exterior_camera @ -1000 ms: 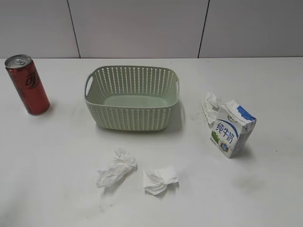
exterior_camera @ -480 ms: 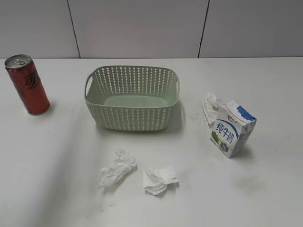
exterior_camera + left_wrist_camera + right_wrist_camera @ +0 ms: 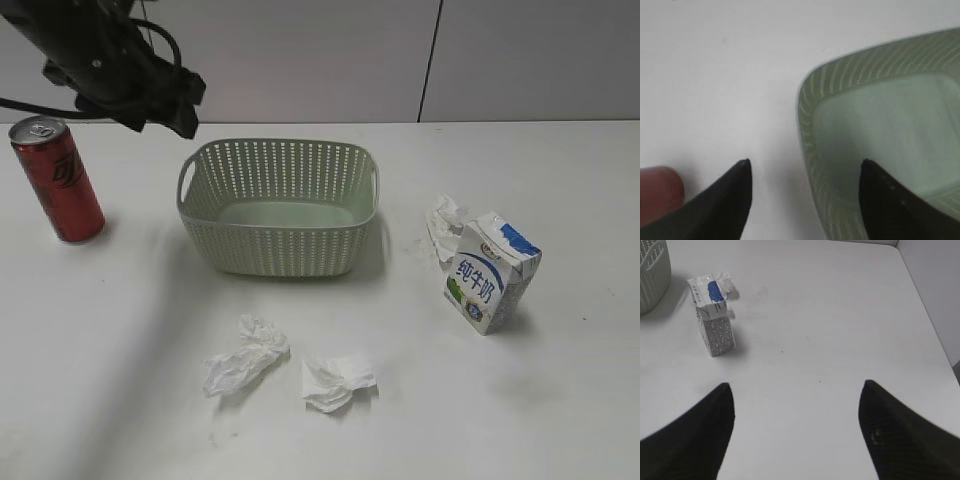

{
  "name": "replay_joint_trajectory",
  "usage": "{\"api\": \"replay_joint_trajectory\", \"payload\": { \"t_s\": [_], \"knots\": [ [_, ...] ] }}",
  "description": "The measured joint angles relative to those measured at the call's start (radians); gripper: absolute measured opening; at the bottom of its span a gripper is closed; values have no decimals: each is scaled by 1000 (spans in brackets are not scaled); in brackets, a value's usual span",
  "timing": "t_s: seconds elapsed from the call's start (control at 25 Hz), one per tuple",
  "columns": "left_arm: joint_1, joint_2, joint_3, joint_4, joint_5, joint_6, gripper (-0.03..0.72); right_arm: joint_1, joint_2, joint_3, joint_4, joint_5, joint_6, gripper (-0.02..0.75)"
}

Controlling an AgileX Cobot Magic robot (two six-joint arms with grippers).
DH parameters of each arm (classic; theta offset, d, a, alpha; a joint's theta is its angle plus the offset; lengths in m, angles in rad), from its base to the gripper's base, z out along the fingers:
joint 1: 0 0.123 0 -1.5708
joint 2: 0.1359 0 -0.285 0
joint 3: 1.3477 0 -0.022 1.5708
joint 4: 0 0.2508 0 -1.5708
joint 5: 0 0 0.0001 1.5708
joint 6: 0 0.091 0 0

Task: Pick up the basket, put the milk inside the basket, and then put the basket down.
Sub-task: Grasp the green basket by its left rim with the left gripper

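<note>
Exterior view: the left arm [image 3: 110, 65] entered from the upper left corner, cut off by the frame edge, its dark links and cables hanging above the table [image 3: 560, 400] between the red can [image 3: 57, 180] and the basket [image 3: 280, 208]. Its fingertips could not be made out from this angle. The right arm was outside this view altogether.

Left wrist view: the left gripper [image 3: 805, 167] showed only two dark fingertips [image 3: 735, 180], spread wide apart and holding nothing. The basket's rounded corner [image 3: 812, 90] lay between and beyond them, blurred by closeness, with the right-hand fingertip over the basket's interior and the other over bare table. A reddish blur at the lower left edge was the can [image 3: 657, 192], mostly cut off.

Right wrist view: the right gripper [image 3: 795, 390] likewise had its two fingers parted and empty, high above bare table. The milk [image 3: 714, 315] stood upright well ahead and to the left, its printed side too small to read. Only a corner of the basket [image 3: 652, 270] showed at the left edge.

Counts: one basket, empty and resting on the table; one milk carton [image 3: 490, 270], standing to the basket's right and apart from it; one can; three crumpled tissues, two [image 3: 246, 355] [image 3: 338, 380] in front of the basket and one [image 3: 443, 225] touching the carton's far side, partly hidden by it.
</note>
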Motion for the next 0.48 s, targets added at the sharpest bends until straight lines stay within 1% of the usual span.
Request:
{"api": "replay_joint_trajectory", "payload": {
  "t_s": [0.12,0.32,0.4,0.48],
  "knots": [
    [0,90,-19,-23,0,2,524,0,0,0,0,0,0,589],
    [0,189,-26,-51,-22,7,529,0,0,0,0,0,0,589],
    [0,212,-26,-54,-47,7,518,0,0,0,0,0,0,589],
    [0,231,-26,-58,-68,7,480,0,0,0,0,0,0,589]
  ]
}}
